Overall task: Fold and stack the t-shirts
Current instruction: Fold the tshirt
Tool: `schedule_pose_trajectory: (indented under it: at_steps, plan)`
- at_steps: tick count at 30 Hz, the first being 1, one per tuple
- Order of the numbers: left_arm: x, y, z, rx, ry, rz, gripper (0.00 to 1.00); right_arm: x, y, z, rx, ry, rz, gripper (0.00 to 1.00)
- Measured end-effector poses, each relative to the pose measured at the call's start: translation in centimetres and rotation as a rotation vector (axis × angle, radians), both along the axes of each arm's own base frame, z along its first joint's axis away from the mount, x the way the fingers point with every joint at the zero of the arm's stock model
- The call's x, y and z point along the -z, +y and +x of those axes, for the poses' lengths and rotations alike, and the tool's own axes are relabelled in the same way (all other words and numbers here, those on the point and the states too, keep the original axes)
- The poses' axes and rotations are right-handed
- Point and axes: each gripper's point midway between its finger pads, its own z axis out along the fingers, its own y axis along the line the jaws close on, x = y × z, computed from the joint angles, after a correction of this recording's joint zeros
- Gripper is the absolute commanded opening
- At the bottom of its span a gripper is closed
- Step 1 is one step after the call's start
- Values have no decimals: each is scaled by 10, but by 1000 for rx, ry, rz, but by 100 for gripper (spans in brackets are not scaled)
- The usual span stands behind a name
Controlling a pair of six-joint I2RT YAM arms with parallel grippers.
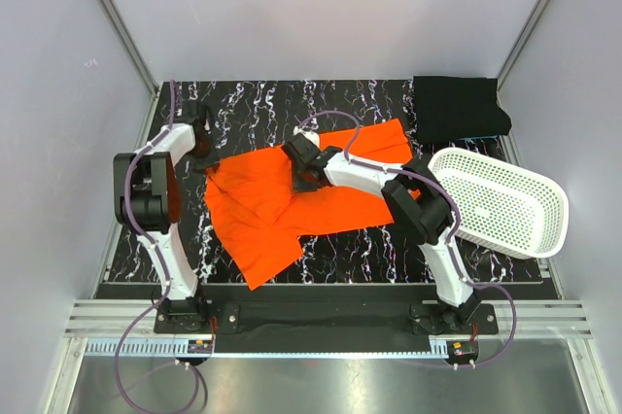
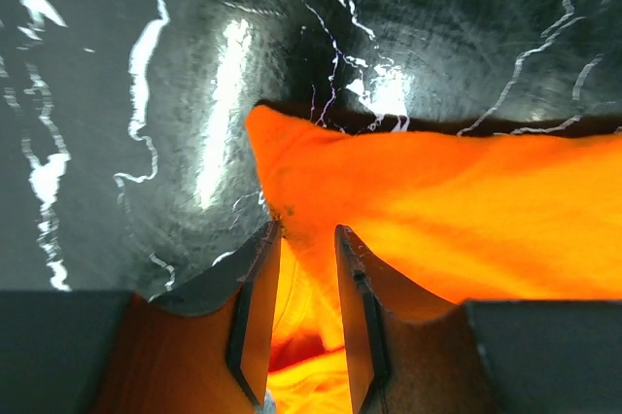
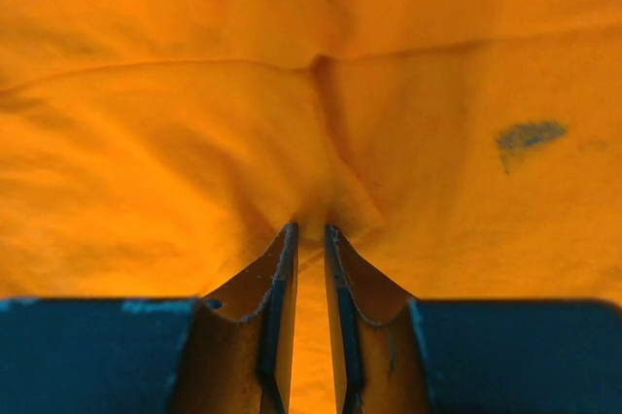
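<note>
Left gripper (image 2: 306, 237): clamped on a bunched edge of the orange shirt (image 1: 262, 210), jaws narrow, cloth filling the gap between them. Sits at the far left of the table (image 1: 253, 105), beside a pointed corner of the shirt with a dark shadow under it; raised or lying flat, hard to say. From above, largely hidden behind its own arm.

Right gripper (image 3: 309, 231): down on the middle of the same shirt, jaws close together, closed on a ridge of cloth puckered up into the gap. Depth of that pinch hidden by the fingers. Nothing but orange in its wrist view, apart from a small grey-blue mark (image 3: 530, 135) to the right, too blurred to identify.

Orange shirt: spread and creased across the middle of the table, from near left to far right. Collar and sleeves hard to pick out among the folds; a strip of it covered by the right arm.

Black shirt (image 1: 459, 108): folded at the far right corner, near the orange one's far end; touching or apart, cannot tell. Detail lost in the dark cloth.

Basket (image 1: 505, 202): at the right, tilted, overhanging the table's right edge, just beside the black shirt's near side.
</note>
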Motion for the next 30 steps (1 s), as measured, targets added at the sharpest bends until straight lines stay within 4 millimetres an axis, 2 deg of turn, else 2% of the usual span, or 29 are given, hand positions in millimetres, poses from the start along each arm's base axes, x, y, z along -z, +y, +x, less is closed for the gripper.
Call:
schedule_pose_trajectory:
  at_steps: [5,9,11,14,17,20,25,27,30]
  plan:
    - [19,-1,-2,-8,41,-2,33,5,-8,-1,16,-1,-16,23]
    - [19,1,0,-11,35,10,33,4,-11,-2,21,-9,-20,24]
    - [19,2,2,-11,37,17,33,3,-14,-4,21,-5,-22,26]
    - [19,6,15,-10,28,35,33,-5,-18,-9,16,4,-19,35]
    - [18,10,33,-4,9,57,34,-30,-17,-9,9,-15,18,41]
    - [17,14,55,0,-17,77,34,-71,-19,-4,14,-62,85,42]
    - [13,18,103,21,-71,92,36,-144,-44,16,78,-182,191,42]
    - [12,19,124,33,-104,100,38,-161,-57,24,112,-221,209,42]
    - [7,21,145,44,-140,108,38,-166,-75,32,155,-239,203,41]
